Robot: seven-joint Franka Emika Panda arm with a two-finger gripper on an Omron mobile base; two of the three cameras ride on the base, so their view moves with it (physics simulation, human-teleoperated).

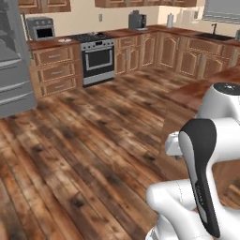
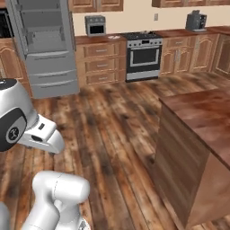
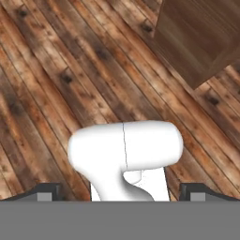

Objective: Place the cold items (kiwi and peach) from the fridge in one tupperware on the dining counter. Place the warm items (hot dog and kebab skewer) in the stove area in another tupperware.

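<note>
Your left base view sits behind the arm, facing forward and down across the plank floor (image 1: 84, 154) toward the far stove (image 1: 97, 56), with the fridge (image 1: 14, 70) at its left edge. Your right base view faces the same way, sharing the stove (image 2: 143, 51), fridge (image 2: 47, 45) and dining tabletop (image 2: 202, 117). Your hand view looks steeply down, from well above the floor (image 3: 70, 70), over your own white arm and a corner of the counter's side panel.

Wood and steel kitchen

Knotty plank floor (image 1: 84, 154), polished reddish dining counter (image 2: 202, 112), matt grey fridge (image 2: 47, 49), steel oven front (image 2: 143, 56).
</note>
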